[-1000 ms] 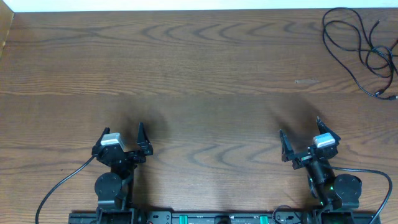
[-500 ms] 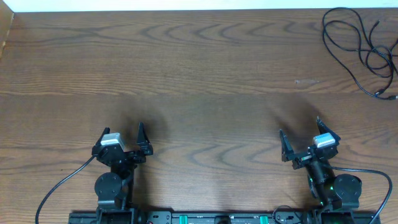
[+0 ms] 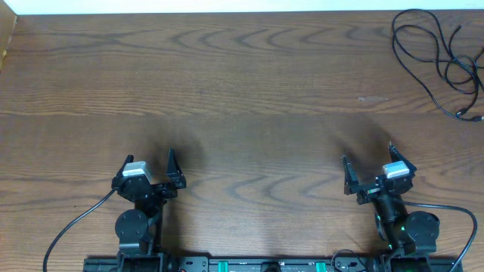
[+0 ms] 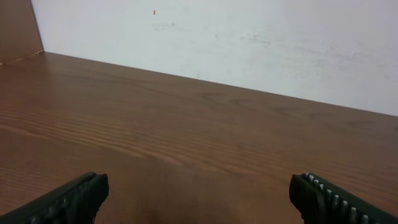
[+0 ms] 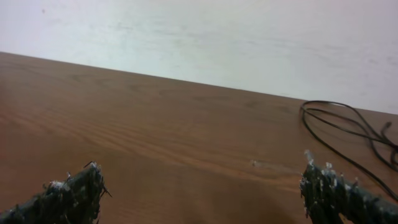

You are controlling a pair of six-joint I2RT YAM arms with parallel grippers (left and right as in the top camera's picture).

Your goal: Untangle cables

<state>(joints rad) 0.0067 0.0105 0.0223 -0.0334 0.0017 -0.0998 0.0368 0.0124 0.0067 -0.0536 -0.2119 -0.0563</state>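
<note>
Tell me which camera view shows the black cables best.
The overhead view: it shows the black cables as loops spread over the far right corner of the table, though they reach the frame edge. The right wrist view catches only part of them, at a shallow angle on its right side. The left wrist view shows none.

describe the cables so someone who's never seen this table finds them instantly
Start at the wooden table, then go to its far right corner. There lies a loose tangle of thin black cables in overlapping loops, unlike the thicker single wires curving along the near edge.
</note>
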